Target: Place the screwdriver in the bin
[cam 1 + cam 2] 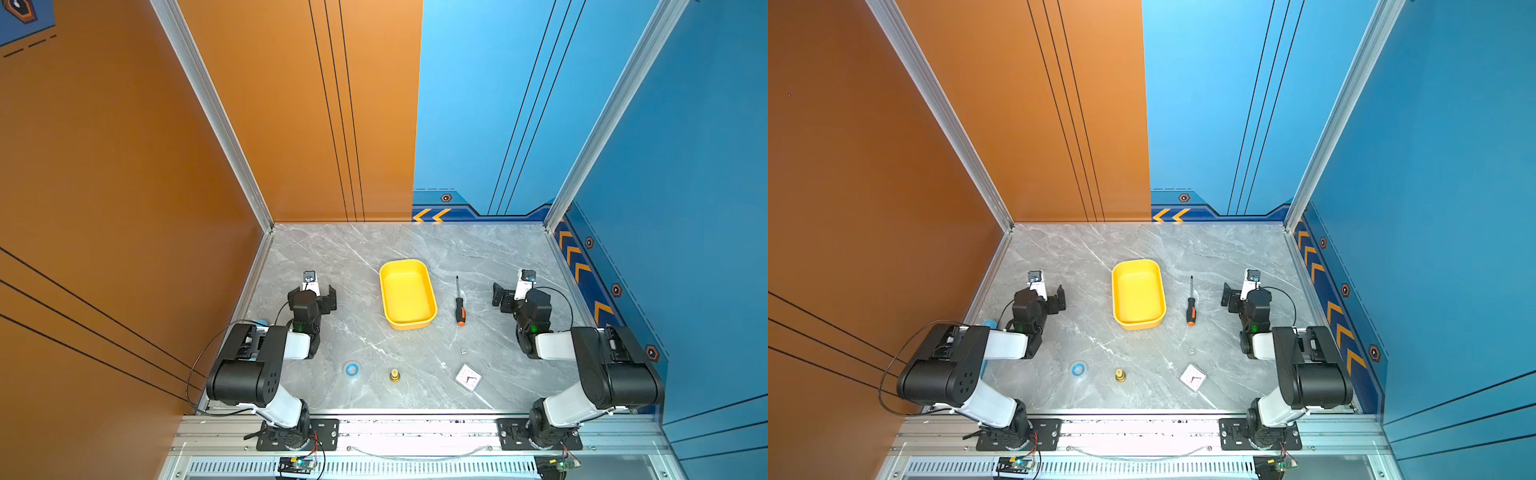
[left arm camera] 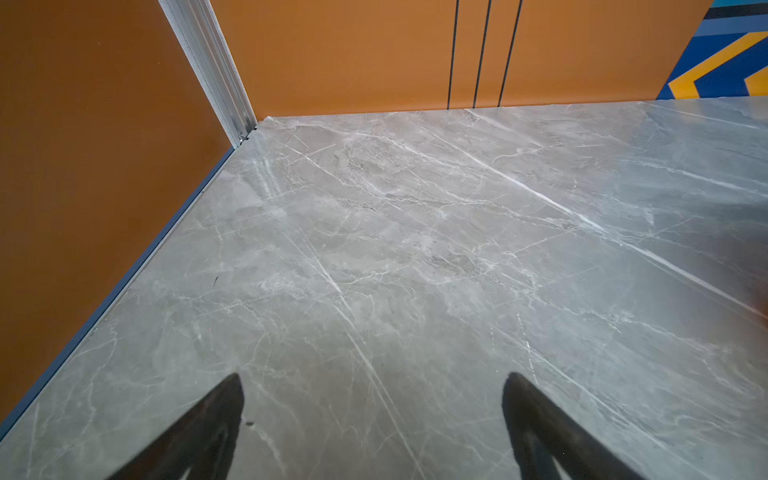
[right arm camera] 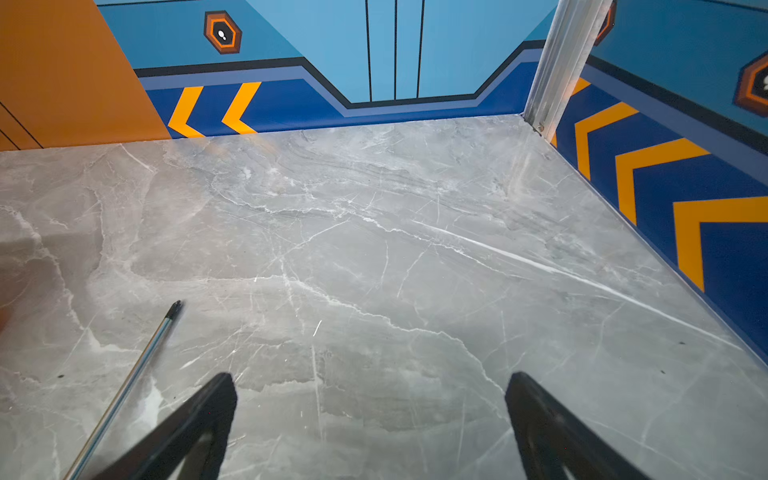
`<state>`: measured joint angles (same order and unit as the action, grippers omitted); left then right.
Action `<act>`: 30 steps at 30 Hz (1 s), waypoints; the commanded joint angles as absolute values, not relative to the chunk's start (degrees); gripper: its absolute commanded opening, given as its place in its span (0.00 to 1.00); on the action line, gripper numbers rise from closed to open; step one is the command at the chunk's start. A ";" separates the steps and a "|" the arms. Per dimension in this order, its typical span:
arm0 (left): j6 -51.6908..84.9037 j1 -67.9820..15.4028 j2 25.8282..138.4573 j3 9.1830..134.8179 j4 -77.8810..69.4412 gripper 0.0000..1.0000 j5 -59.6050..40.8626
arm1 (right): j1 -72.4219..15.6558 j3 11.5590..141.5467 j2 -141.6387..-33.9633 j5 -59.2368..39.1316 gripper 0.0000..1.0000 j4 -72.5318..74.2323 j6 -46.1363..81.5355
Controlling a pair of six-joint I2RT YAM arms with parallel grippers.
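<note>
The screwdriver (image 1: 459, 305) lies flat on the table (image 1: 332, 257) just right of the bin (image 1: 407, 293), apart from it, long axis parallel to the bin's long side, tip pointing away from the robot. The left claw (image 2: 372, 382) and right claw (image 3: 370, 382) both gape empty; the right, nearer, seems staged to pick it.

No readable text — only orange chevrons (image 3: 240, 102) (and hexagon badges (image 3: 222, 32)) on blue wall (image 3: 324, 33).
</note>
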<state>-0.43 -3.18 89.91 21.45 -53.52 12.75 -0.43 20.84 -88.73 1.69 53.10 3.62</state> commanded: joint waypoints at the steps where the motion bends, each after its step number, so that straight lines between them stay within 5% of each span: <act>1: -0.76 -2.64 89.80 21.54 -53.70 0.98 11.10 | -0.18 21.35 -88.77 1.48 1.00 52.39 3.52; 30: -1.49 -2.24 89.63 21.47 -53.70 0.98 7.66 | -0.70 22.20 -87.61 6.82 1.00 49.86 4.74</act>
<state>-0.62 -2.76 89.91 21.45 -53.49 10.44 -0.45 20.88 -88.73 3.27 52.84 3.84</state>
